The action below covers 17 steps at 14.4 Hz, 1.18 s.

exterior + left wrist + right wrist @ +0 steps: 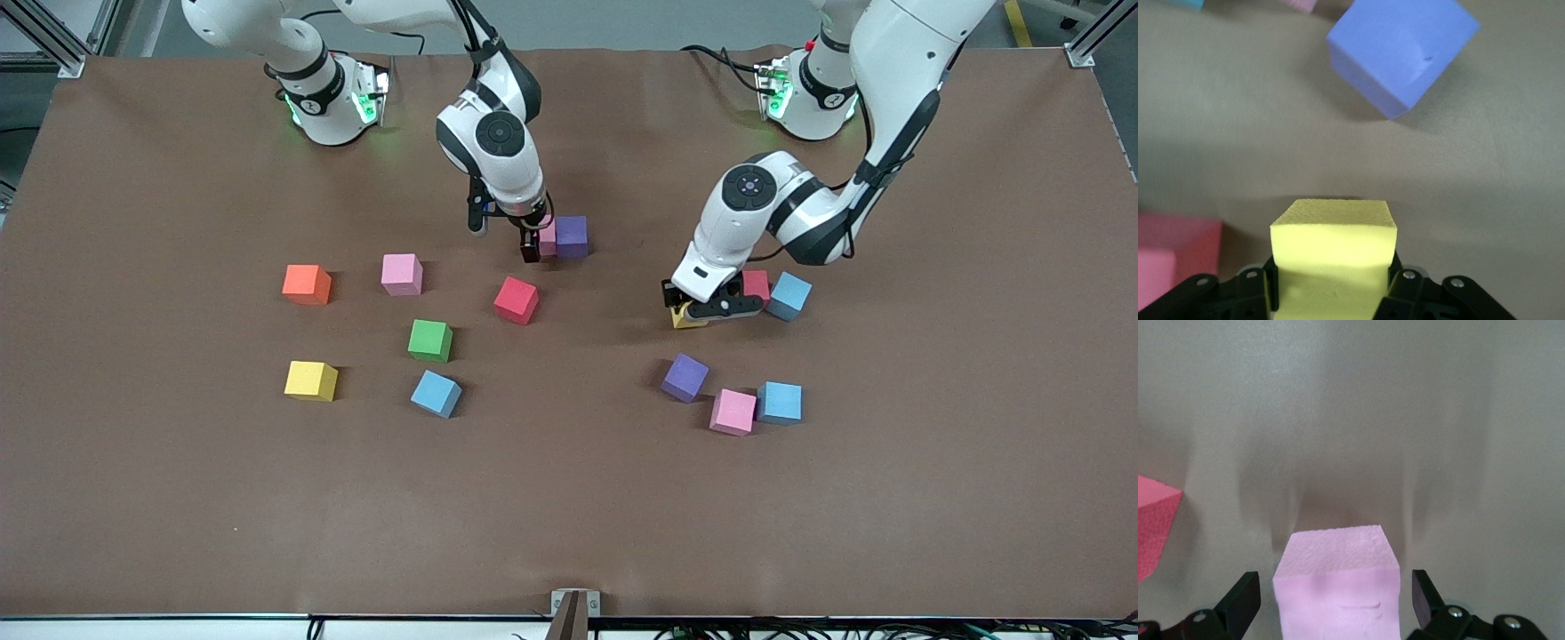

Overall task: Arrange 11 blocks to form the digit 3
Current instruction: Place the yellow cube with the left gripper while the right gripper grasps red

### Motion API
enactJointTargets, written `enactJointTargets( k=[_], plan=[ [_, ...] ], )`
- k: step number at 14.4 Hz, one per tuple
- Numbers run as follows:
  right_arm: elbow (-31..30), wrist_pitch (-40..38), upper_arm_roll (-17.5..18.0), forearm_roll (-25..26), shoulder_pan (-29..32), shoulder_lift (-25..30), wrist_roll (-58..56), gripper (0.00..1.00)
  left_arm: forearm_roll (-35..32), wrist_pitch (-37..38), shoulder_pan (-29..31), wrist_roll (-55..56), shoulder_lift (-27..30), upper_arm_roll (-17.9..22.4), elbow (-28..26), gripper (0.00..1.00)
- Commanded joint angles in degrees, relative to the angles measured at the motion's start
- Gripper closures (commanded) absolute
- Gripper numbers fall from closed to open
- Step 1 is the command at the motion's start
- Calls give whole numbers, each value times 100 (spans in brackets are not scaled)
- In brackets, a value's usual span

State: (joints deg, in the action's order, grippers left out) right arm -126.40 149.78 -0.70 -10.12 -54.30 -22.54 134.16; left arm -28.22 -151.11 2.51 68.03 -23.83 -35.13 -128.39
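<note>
The left gripper (693, 313) squeezes a yellow block (1333, 233), already lifted off the table (569, 498) and being carried. The right gripper (1336, 600) stands wide open around 1 pink block (1336, 583) beside the purple block (572, 236).

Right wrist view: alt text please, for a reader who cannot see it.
The right claw stands open around a pink block resting on the brown table, with gaps on both sides. A red block shows at the edge.

No readable text, label, brand or number shows anywhere.
</note>
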Motion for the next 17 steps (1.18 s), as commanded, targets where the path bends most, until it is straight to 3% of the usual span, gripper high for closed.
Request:
enactJointTargets(
  k=[1,5,9,14,17],
  plan=[
    [-34,-221,-36,-78,-46,293,-22,0,-52,230,39,1767,89,-265,-46,46],
    [10,-519,-36,-78,-37,539,-31,0,-52,336,-49,4600,98,-556,-20,46],
    [554,-1326,-80,-78,348,531,-660,0,-52,844,-206,7033,80,-828,-2,46],
    [766,-1382,-89,282,884,461,-4199,0,-34,1250,-778,8874,-78,-828,191,46],
    [1020,-1338,-89,291,1070,136,-5555,0,-34,1311,-1059,9464,-332,-811,419,46]
  ],
)
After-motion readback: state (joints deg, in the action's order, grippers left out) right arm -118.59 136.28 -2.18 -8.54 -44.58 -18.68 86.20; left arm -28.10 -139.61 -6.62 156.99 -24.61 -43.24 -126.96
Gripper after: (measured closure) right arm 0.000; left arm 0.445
